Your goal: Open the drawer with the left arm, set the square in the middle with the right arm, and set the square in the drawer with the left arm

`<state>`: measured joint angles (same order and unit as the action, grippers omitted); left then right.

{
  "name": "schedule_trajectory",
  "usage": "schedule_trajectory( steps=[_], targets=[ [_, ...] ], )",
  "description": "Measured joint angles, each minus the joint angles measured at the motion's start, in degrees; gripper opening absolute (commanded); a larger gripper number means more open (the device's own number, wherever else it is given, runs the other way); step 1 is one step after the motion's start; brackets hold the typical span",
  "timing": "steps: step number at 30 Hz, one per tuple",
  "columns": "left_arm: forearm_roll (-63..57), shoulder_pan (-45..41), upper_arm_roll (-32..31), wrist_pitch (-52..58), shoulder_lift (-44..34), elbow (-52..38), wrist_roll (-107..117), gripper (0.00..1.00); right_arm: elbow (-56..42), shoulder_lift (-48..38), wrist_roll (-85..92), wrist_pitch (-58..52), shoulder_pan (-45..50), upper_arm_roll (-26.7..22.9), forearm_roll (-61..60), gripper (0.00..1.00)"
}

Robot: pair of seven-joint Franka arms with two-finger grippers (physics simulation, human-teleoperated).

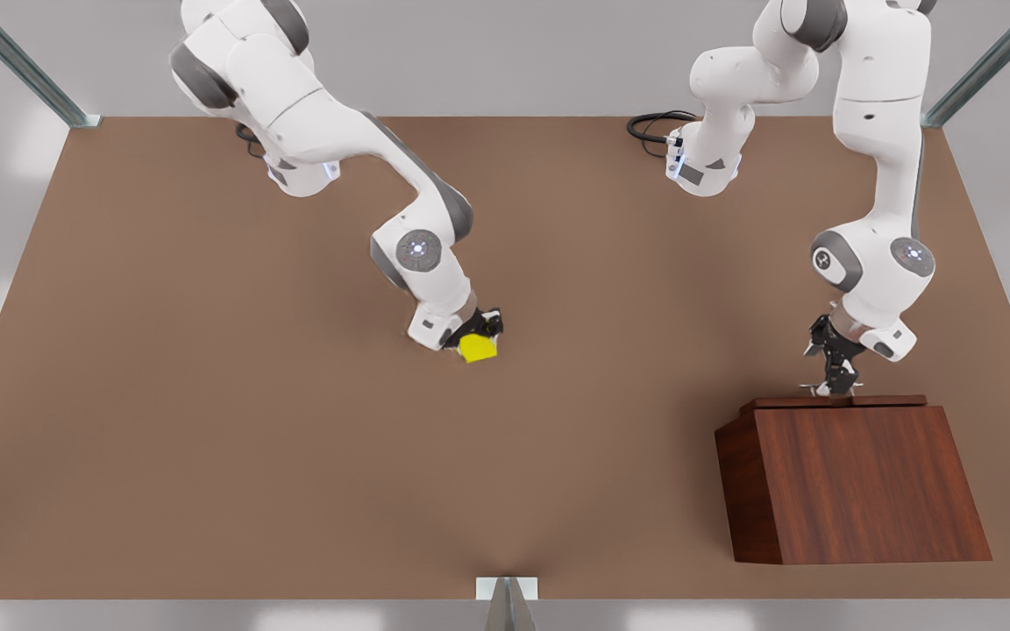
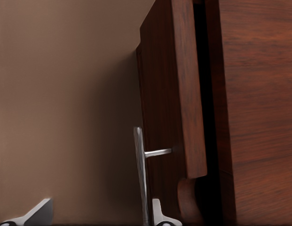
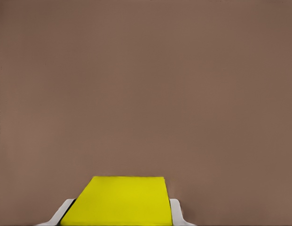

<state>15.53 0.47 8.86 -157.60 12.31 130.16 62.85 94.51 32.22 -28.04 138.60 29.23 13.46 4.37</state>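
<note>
The yellow square sits between the fingers of my right gripper, which is shut on it low over the table's middle; whether it touches the tabletop I cannot tell. My left gripper hangs at the far side of the wooden box, open, its fingers on either side of the silver bar handle. The drawer stands slightly out from the box, with a dark gap behind its front panel.
The brown tabletop stretches wide on the front view's left and in front of the square. Both arm bases and a black cable stand at the far edge. The box occupies the near right.
</note>
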Motion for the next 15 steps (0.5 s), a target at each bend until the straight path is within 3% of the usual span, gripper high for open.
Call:
schedule_trajectory(
  steps=[2,5,15],
  targets=[
    [0.01,0.11,0.26,-0.16,-0.25,-0.08,-0.46,1.00,-9.24,7.39,4.16,-1.50,4.22,-1.20,3.15,0.66],
    [0.02,0.08,1.14,-0.43,-0.27,-0.08,-0.84,1.00,-15.19,13.40,6.94,-1.60,8.91,-2.56,7.53,0.66],
    [-0.17,0.15,2.21,1.22,-1.98,2.20,-0.97,1.00,-28.19,21.73,5.23,0.37,17.03,-2.47,7.53,0.69]
  ],
)
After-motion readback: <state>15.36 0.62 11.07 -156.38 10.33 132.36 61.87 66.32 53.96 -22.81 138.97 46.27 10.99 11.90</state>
